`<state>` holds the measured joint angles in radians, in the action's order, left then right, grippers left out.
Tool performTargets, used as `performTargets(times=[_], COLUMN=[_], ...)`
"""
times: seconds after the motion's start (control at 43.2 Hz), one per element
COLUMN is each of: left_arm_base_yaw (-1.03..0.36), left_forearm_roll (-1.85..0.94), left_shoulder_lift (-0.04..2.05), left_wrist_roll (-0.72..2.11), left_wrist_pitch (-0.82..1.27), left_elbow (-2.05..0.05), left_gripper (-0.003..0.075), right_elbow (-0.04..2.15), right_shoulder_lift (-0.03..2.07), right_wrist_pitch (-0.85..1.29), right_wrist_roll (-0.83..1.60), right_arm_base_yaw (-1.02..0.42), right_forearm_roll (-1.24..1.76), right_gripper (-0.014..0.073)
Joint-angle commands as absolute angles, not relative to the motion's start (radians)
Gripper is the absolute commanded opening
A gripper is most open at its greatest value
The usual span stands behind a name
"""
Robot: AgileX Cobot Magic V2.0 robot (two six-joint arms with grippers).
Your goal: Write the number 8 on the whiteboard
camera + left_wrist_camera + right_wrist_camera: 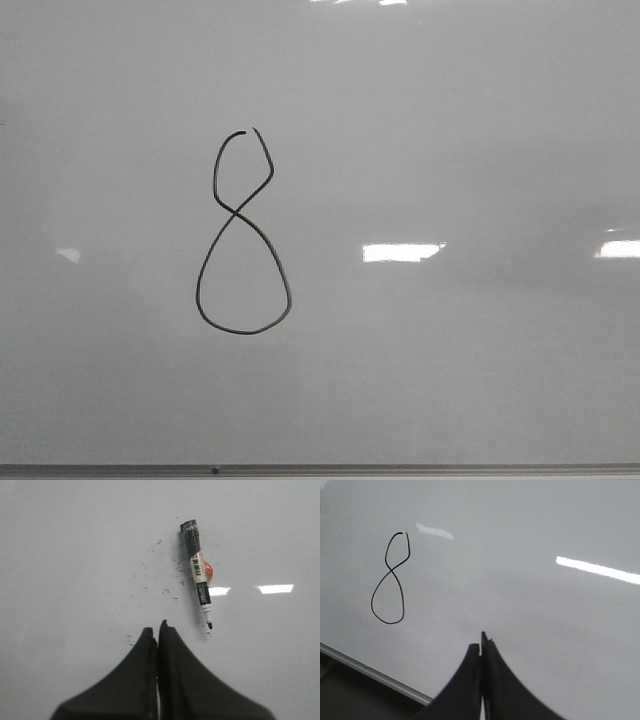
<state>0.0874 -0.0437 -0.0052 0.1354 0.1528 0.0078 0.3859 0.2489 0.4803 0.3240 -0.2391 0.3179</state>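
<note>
A thin black number 8 is drawn on the whiteboard, left of the middle in the front view; its small upper loop has a gap at the top. It also shows in the right wrist view. An uncapped black-and-white marker lies flat on the whiteboard just beyond my left gripper, which is shut and empty. My right gripper is shut and empty over bare board, off to the side of the 8. Neither gripper shows in the front view.
A thin grey metal strip runs along the board's near edge and also shows in the right wrist view, with dark space beyond it. Small black ink specks dot the board around the marker.
</note>
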Motion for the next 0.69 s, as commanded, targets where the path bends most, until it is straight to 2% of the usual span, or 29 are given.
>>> performTargets(times=[0.0,0.324,0.556,0.671], left_arm_base_yaw=[0.089,0.089,0.089,0.089], left_forearm_roll=[-0.046,-0.046,-0.046,-0.046], left_shoulder_lift=[-0.024,-0.024,-0.024,-0.024], left_wrist_roll=[0.134,0.134,0.134,0.134], left_wrist_pitch=[0.068,0.068,0.068,0.068], left_elbow=[0.009,0.009,0.009,0.009], left_gripper=[-0.0019,-0.0019,-0.0019,-0.0019], right_elbow=[0.411,0.396,0.225,0.129], right_shoulder_lift=[0.257,0.256,0.190,0.105], right_wrist_pitch=[0.400,0.365,0.111,0.087], right_wrist_roll=[0.325,0.326,0.219,0.090], right_arm_base_yaw=[-0.233,-0.232,-0.131,-0.058], right_forearm_roll=[0.329,0.288,0.142,0.105], right_gripper=[-0.0068,-0.0068,-0.0068,-0.0068])
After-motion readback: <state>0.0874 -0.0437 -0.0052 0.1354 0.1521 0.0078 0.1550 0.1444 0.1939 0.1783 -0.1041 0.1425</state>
